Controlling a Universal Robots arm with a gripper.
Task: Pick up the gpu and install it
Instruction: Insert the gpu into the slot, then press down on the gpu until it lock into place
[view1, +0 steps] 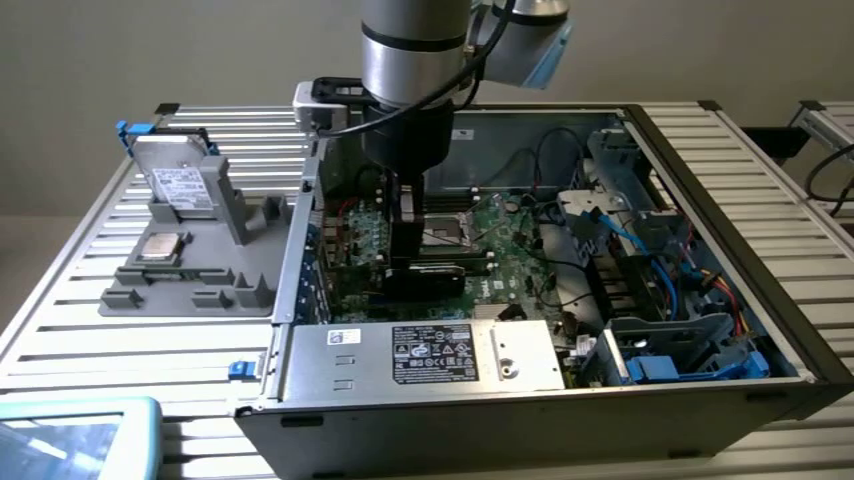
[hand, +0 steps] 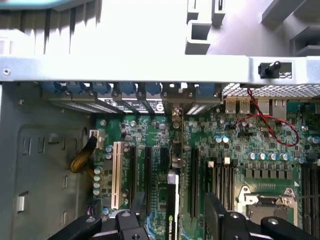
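Note:
The gpu (view1: 430, 274) stands on edge on the green motherboard (view1: 514, 235) inside the open computer case, its black face towards the exterior view's front. In the wrist view the gpu (hand: 171, 200) runs as a thin black edge along an expansion slot, and its silver bracket (hand: 176, 111) meets the case's rear wall. My gripper (view1: 407, 250) hangs straight above the card. Its black fingers (hand: 134, 222) stand apart on either side of the card's edge, so the gripper (hand: 172, 226) is open and I see no contact with the card.
A grey holder (view1: 187, 260) on the exterior view's left carries a grey drive (view1: 179, 186). The silver power supply (view1: 420, 355) fills the case's front. Blue cables (view1: 641, 235) and drive bays crowd the exterior view's right. A white slot (hand: 117, 172) and the processor socket (hand: 262, 205) flank the card.

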